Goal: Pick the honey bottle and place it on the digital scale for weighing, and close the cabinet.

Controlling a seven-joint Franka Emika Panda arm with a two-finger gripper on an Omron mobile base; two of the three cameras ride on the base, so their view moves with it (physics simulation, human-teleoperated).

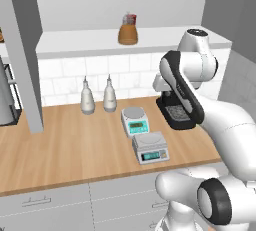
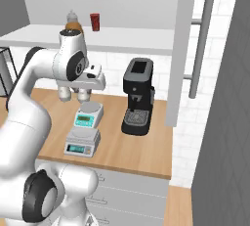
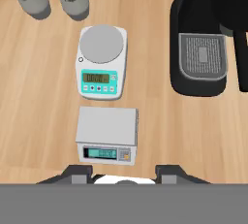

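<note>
Status entry, as I read it from my console: nothing of the task is done yet. Honey bottle (image 1: pixel 128 33): on the open cabinet shelf (image 1: pixel 100 40) at 12 o'clock in the left base view, upright, with a small dark-red can (image 2: pixel 94 22) close behind it; in the right base view the bottle's pale top peeks over the arm's upper joint. Digital scale (image 3: pixel 107 135): square platform bare, on the wooden counter (image 1: pixel 65 145), at 6 o'clock from the round-platter scale (image 3: pixel 101 62) in the hand view and just beside it. Two pale-grey nozzle bottles (image 1: pixel 98 96): at the back of the counter, at 11 o'clock from the round scale. Coffee machine (image 2: pixel 137 102): at 3 o'clock from both scales, apart from them. Cabinet: door (image 2: pixel 185 49) standing open, its long bar handle (image 2: pixel 200 44) facing the room at 2 o'clock in the right base view. Gripper (image 3: pixel 125 174): looking straight down over the two scales, well below the shelf, nowhere near the bottle; its two dark fingertips sit apart with nothing between them (empty, as I judge it). Remaining, in my estimate: reach up to the shelf, take the bottle, set it on the square platform, then swing the door closed — all of it, in short.
</note>
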